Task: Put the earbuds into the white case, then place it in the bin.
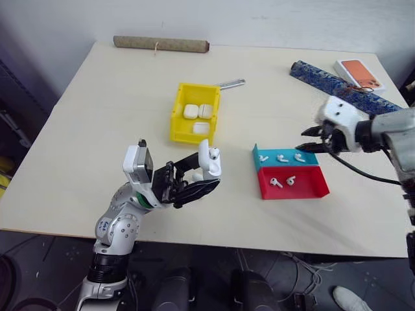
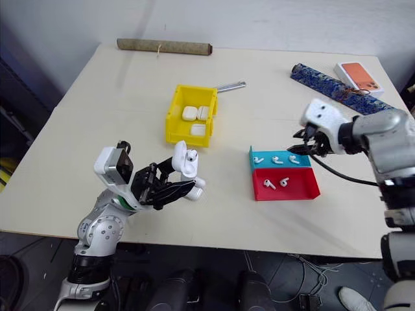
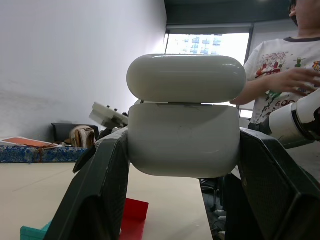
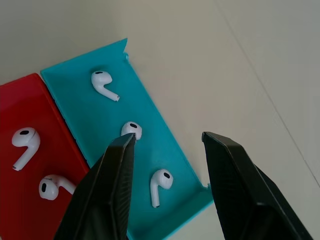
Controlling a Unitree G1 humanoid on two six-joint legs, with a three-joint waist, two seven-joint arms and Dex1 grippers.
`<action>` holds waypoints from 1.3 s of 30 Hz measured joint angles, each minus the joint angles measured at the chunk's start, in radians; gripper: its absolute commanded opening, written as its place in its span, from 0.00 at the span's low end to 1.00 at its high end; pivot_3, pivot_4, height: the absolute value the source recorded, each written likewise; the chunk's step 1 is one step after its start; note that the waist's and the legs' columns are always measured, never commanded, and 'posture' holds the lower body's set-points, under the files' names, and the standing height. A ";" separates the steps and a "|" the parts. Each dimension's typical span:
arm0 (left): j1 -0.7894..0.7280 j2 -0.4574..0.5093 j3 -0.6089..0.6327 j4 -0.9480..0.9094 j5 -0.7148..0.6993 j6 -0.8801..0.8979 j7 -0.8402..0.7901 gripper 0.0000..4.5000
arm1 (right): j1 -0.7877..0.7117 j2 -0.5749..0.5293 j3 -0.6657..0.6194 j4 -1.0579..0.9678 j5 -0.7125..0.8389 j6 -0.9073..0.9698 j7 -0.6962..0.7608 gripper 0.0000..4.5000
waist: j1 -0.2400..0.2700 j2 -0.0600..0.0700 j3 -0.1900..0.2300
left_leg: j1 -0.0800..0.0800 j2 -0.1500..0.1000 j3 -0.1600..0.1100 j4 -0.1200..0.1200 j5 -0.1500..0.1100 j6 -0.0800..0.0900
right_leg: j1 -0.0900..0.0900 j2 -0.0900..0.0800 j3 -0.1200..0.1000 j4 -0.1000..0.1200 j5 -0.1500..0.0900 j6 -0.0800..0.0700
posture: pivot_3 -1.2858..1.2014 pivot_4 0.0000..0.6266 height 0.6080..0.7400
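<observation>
Left gripper (image 1: 194, 173) of mine is clamped on the white case (image 1: 209, 162), holding it above the near part of the table (image 1: 97, 129); its hinged lid stands open. From the left wrist camera the case is a glossy, rounded pebble, lid raised above the body, black fingers (image 3: 95, 200) pressing both sides. I can read no brand or writing on it, nor on anything else on the table.

My right gripper (image 4: 167, 145) hangs over the blue tray (image 1: 256, 157) with its fingers apart and nothing between them. Three earbuds (image 4: 161, 184) lie in that tray: small, white, short-stemmed, each with a dark spot on the head. Two more earbuds sit in the red tray (image 1: 311, 188), which touches the blue one on its near side.

Taking the held case as the dial's centre, the bin (image 1: 178, 113) is at about twelve o'clock, bright yellow, with three white cases inside it. The two trays sit at roughly three o'clock. A metal handle (image 1: 231, 83) pokes out beyond the bin's far right corner.

At the far edge lies a brown roll (image 1: 161, 44). At the far right lie a dark blue patterned strip (image 1: 337, 84) and an orange-and-white box (image 1: 358, 73).

A person (image 3: 280, 75) in a printed white shirt shows in the left wrist camera, beyond the case.
</observation>
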 measured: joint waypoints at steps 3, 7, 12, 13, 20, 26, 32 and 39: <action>0.011 -0.006 -0.006 -0.001 0.004 -0.008 0.003 0.62 | -0.067 0.037 0.067 0.111 -0.084 -0.029 0.009 0.49 | -0.003 0.000 0.000 | 0.000 0.000 0.000 0.000 0.000 0.000 | 0.000 0.001 -0.001 0.000 0.000 0.000 | 0.52 0.24 1.00; 0.026 -0.009 -0.010 -0.004 0.009 -0.018 0.014 0.62 | -0.137 0.081 0.113 0.230 -0.165 -0.089 0.018 0.49 | -0.006 0.000 0.000 | 0.000 0.000 0.000 0.000 0.000 0.000 | 0.000 0.001 -0.002 0.001 0.000 0.000 | 0.52 0.24 1.00; 0.039 -0.010 -0.016 -0.017 0.016 -0.025 0.030 0.62 | -0.188 0.124 0.155 0.329 -0.236 -0.141 0.054 0.49 | -0.007 0.000 0.000 | 0.000 0.000 0.000 0.000 0.000 0.000 | 0.000 0.001 -0.002 0.001 0.000 0.000 | 0.52 0.24 1.00; 0.041 -0.010 -0.017 -0.022 0.016 -0.026 0.034 0.62 | -0.197 0.132 0.162 0.346 -0.250 -0.151 0.061 0.49 | -0.007 0.000 0.000 | 0.000 0.000 0.000 0.000 0.000 0.000 | 0.000 0.001 -0.001 0.001 0.000 0.000 | 0.52 0.24 1.00; 0.056 -0.011 -0.032 -0.049 0.018 -0.031 0.053 0.62 | -0.233 0.168 0.190 0.439 -0.321 -0.175 0.090 0.49 | -0.008 0.000 0.000 | 0.000 0.000 -0.001 0.000 0.000 0.000 | 0.001 0.001 -0.002 0.002 0.000 0.000 | 0.52 0.24 1.00; 0.065 -0.010 -0.034 -0.053 0.019 -0.035 0.060 0.62 | -0.248 0.183 0.189 0.467 -0.352 -0.171 0.086 0.49 | -0.013 0.000 0.000 | 0.001 0.000 -0.001 0.001 0.001 0.000 | 0.001 0.002 -0.002 0.002 0.000 0.000 | 0.52 0.24 1.00; 0.065 -0.004 -0.034 -0.055 0.018 -0.036 0.064 0.62 | -0.258 0.202 0.178 0.491 -0.352 -0.155 0.092 0.45 | -0.024 0.000 0.000 | 0.001 0.000 -0.002 0.001 0.001 -0.001 | 0.002 0.001 -0.002 0.003 0.000 0.000 | 0.52 0.24 1.00; 0.065 0.005 -0.033 -0.055 0.017 -0.036 0.064 0.62 | -0.257 0.204 0.174 0.497 -0.352 -0.147 0.114 0.15 | -0.026 0.000 0.000 | 0.001 0.000 -0.002 0.002 0.001 -0.001 | 0.002 0.001 -0.002 0.003 0.000 0.000 | 0.52 0.24 1.00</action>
